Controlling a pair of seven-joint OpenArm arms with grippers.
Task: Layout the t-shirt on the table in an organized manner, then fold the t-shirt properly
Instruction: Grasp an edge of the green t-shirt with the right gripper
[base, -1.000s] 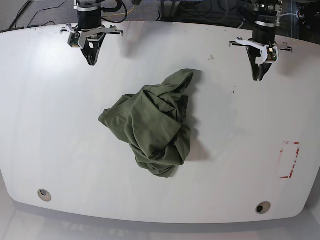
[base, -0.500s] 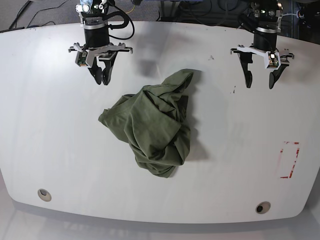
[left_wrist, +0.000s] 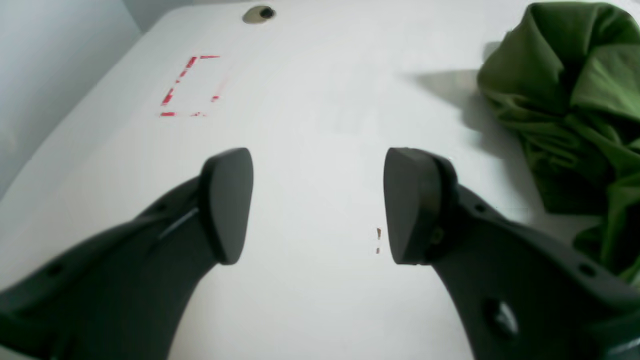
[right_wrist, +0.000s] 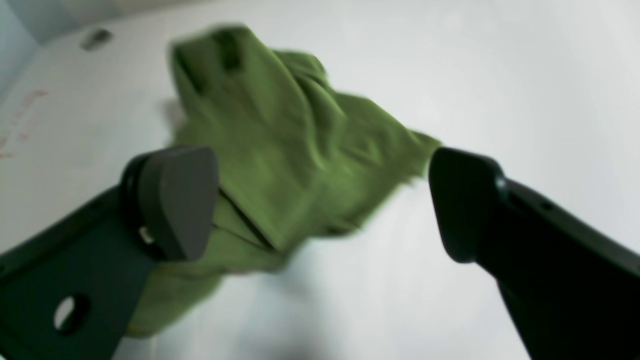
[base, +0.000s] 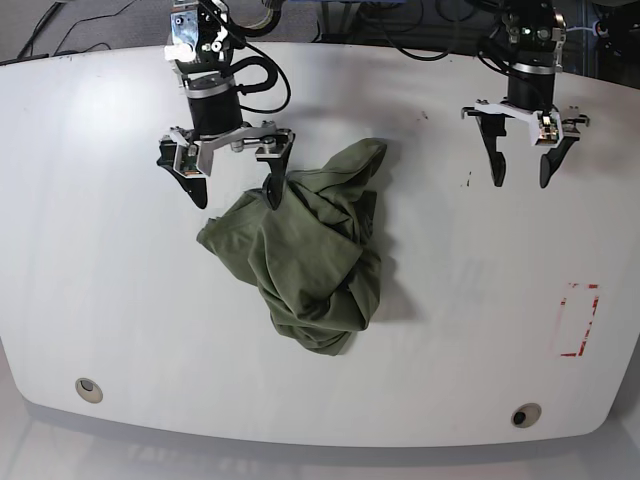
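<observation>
Olive t-shirt (base: 305, 255) lies crumpled mid-table (base: 100, 280), bare white surface all around. Right gripper (base: 234, 186) spread wide at the shirt's far edge, holding nothing. Left gripper (base: 522, 170) parted, empty, well apart. Red dashed mark (base: 580, 320) near table edge.

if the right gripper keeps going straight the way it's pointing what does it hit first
Most likely the t-shirt: the right gripper, open, frames the crumpled cloth between its fingers. How far off it is, I can't tell.
</observation>
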